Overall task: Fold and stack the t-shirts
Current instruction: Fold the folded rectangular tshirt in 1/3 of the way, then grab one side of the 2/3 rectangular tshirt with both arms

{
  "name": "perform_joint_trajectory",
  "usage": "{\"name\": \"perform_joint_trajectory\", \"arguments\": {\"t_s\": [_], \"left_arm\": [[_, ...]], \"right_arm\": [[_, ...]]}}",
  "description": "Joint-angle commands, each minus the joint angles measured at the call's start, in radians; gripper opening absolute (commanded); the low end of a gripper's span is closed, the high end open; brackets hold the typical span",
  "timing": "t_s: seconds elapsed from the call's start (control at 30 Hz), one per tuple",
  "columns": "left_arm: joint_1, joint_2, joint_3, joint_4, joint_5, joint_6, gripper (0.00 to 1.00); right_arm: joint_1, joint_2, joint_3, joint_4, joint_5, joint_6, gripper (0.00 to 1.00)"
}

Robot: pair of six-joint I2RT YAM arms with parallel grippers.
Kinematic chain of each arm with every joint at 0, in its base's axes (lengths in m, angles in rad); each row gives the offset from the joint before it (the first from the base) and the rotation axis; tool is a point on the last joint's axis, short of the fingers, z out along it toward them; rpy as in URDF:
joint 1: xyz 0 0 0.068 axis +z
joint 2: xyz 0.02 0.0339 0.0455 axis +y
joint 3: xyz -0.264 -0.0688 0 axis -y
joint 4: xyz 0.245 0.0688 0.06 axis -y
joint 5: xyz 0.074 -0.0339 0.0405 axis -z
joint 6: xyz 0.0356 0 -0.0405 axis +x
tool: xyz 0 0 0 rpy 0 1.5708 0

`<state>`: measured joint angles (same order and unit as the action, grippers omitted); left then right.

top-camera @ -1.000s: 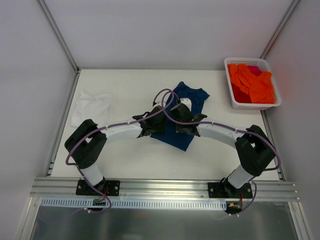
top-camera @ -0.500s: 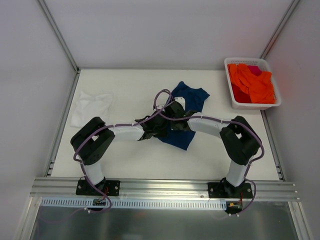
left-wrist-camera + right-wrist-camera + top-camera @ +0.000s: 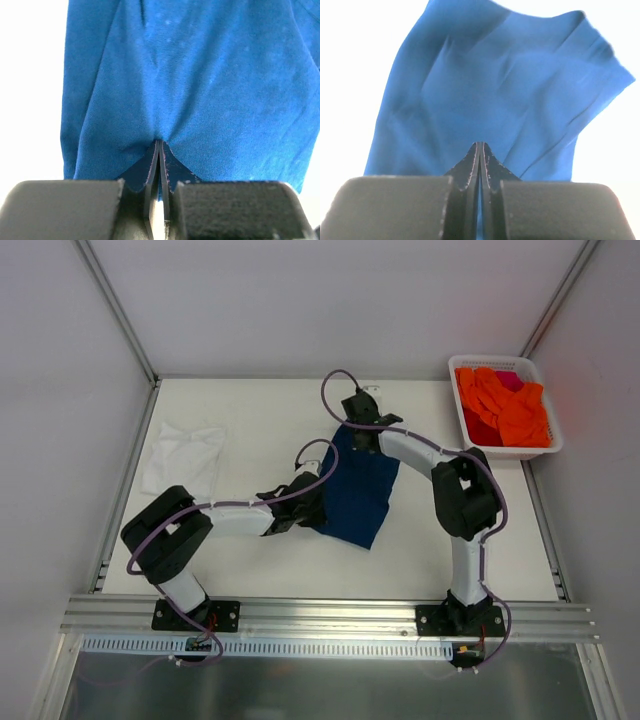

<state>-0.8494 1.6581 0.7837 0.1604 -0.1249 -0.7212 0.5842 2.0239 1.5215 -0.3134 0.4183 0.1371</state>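
While we hold the navy t-shirt: we judge the step in hand to be the folding of this first garment. It is stretched between both arms, and no stacking has begun.
Navy t-shirt (image 3: pixel 362 490): it lies at the centre of the table (image 3: pixel 250 410) as a long dark panel running from upper centre towards lower centre of the top view. No print shows, so we take the chest side to be turned under or folded in.
Left gripper (image 3: pixel 159 150): our jaws are pressed together on a pucker of blue cloth. From above, this gripper sits at the panel's lower left edge.
Right gripper (image 3: pixel 480 150): the jaws are likewise clamped tight, with blue fabric pinched between them and fanning out beyond. From above, it sits at the panel's top end, upper centre of the frame.
White t-shirt (image 3: pixel 185 455): it rests at the left of the table, well apart from the navy one. We cannot tell whether it is folded.
Basket (image 3: pixel 510 450): it stands at the upper right holding orange cloths (image 3: pixel 505 405), no part of our task.
Next move: in our view, the far end should be laid down straight at the far side of the table, with both grips kept level so the cloth lies flat. Only then should we let go.
Risk: we think the soft cotton may sag or bunch between our two pinch points.
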Motion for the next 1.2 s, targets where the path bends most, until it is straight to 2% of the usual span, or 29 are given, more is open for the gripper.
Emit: {"name": "perform_joint_trajectory", "arguments": {"t_s": [0.0, 0.1, 0.2, 0.33, 0.5, 0.7, 0.83, 0.9, 0.93, 0.97, 1.0, 1.03, 1.07, 1.17], "left_arm": [[-0.034, -0.044, -0.052, -0.09, -0.009, -0.02, 0.0], [-0.054, -0.064, -0.066, -0.091, -0.019, -0.027, 0.0], [-0.085, -0.072, -0.069, -0.096, -0.047, -0.047, 0.0], [-0.169, -0.054, -0.037, -0.108, -0.103, -0.093, 0.0], [-0.293, 0.008, 0.041, -0.134, -0.154, -0.17, 0.0], [-0.344, 0.052, 0.115, -0.189, -0.197, -0.176, 0.0], [-0.347, 0.009, 0.138, -0.274, -0.277, -0.147, 0.0], [-0.347, -0.05, 0.137, -0.321, -0.338, -0.13, 0.0], [-0.347, -0.073, 0.131, -0.332, -0.355, -0.123, 0.11], [-0.347, -0.096, 0.126, -0.346, -0.372, -0.118, 0.29], [-0.347, -0.145, 0.12, -0.366, -0.395, -0.113, 0.68], [-0.347, -0.17, 0.102, -0.371, -0.4, -0.11, 0.84], [-0.349, -0.217, 0.089, -0.377, -0.404, -0.112, 0.99], [-0.349, -0.277, 0.028, -0.377, -0.395, -0.129, 0.99]], "right_arm": [[-0.046, 0.019, 0.168, -0.087, 0.062, -0.102, 0.0], [-0.067, 0.029, 0.29, -0.15, 0.066, -0.128, 0.0], [-0.066, -0.036, 0.276, -0.173, 0.05, -0.149, 0.01], [-0.064, -0.19, 0.131, -0.164, -0.032, -0.082, 0.0], [-0.034, -0.446, -0.156, -0.145, -0.036, -0.033, 0.0], [0.017, -0.671, -0.378, -0.194, -0.012, 0.036, 0.01], [0.051, -0.847, -0.477, -0.242, -0.021, 0.088, 0.01], [0.074, -0.902, -0.542, -0.266, -0.021, 0.111, 0.11], [0.081, -0.959, -0.567, -0.273, -0.021, 0.137, 0.3], [0.089, -0.985, -0.59, -0.274, -0.029, 0.15, 0.41], [0.1, -1.01, -0.615, -0.276, -0.041, 0.157, 0.52], [0.106, -1.033, -0.662, -0.274, -0.076, 0.176, 0.66], [0.12, -1.075, -0.685, -0.27, -0.093, 0.188, 0.72], [0.147, -1.145, -0.788, -0.257, -0.141, 0.254, 0.78]]}}
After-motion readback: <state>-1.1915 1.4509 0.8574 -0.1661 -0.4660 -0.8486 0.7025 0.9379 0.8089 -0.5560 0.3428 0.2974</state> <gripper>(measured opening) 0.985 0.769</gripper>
